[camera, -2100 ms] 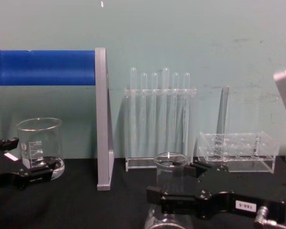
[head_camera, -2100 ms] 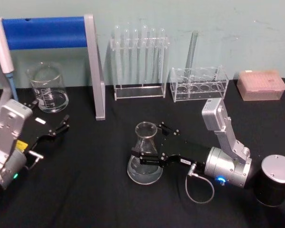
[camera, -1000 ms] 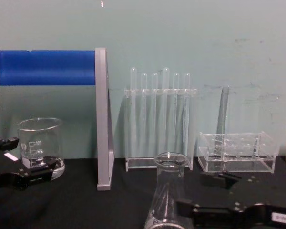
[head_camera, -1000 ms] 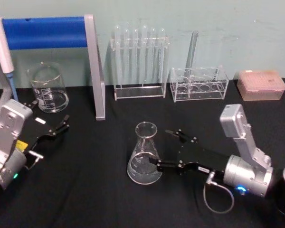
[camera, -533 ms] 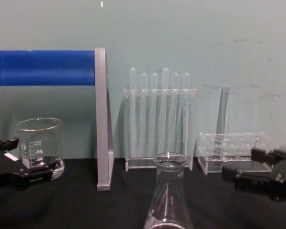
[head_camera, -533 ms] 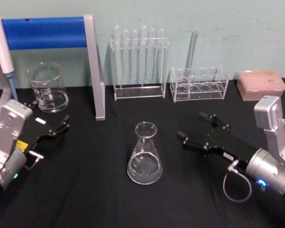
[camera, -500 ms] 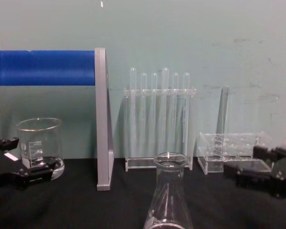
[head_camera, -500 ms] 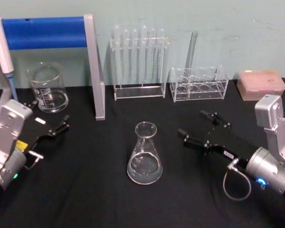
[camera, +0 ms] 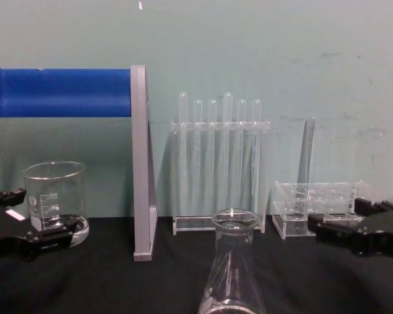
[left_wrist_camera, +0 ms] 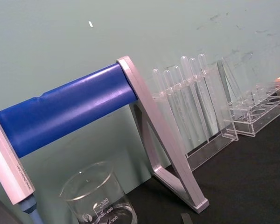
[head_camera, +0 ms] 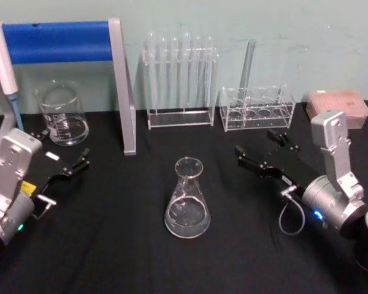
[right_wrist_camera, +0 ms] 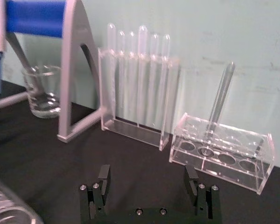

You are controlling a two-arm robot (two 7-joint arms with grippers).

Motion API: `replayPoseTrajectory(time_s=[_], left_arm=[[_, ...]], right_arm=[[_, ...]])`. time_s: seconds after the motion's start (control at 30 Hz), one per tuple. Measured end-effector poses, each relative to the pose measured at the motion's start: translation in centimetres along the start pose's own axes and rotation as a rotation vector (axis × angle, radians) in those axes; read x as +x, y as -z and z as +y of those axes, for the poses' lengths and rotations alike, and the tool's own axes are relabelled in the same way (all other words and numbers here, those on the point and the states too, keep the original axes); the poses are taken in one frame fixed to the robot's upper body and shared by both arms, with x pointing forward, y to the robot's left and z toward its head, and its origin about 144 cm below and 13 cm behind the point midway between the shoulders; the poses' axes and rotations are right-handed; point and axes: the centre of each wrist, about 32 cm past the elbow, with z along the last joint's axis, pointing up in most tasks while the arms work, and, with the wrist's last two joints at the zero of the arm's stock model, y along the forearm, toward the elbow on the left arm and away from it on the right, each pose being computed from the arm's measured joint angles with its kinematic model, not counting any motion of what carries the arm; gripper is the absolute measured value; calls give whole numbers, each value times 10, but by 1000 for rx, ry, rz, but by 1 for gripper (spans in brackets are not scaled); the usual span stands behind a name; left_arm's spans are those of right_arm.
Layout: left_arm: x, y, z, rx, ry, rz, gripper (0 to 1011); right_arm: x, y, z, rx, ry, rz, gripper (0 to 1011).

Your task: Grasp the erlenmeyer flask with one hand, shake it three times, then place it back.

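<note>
The erlenmeyer flask stands upright and free on the black table, near the middle; its neck and rim rise at the bottom of the chest view. My right gripper hovers open to the flask's right, clearly apart from it, with nothing between its fingers. In the chest view the right gripper sits in front of the small rack. The right wrist view shows its two fingers spread wide and a bit of the flask at the corner. My left gripper rests open at the table's left, near the beaker.
A glass beaker stands back left beside a blue bar on a grey post. A test tube rack, a small clear rack with one tube, and a pink box line the back. A pipette hangs far left.
My right gripper moved off the flask's neck, drew back to the right and swung toward the small rack. The flask stays standing. The left arm has not moved.
</note>
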Motion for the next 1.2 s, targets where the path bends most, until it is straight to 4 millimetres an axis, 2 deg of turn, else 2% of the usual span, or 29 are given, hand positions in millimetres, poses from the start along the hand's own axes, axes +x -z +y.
replayPoseTrajectory(time_s=[0.27,0.47,1.2], left_arm=[[0,0,0,0,0,0,1001],[0,0,0,0,0,0,1001],[0,0,0,0,0,0,1001]], right_arm=[[-1,11,19,-47,28,-11,1003],[-1,13,25,-56,34,-8,1003],[-1,13,24,-54,29,-9,1003]])
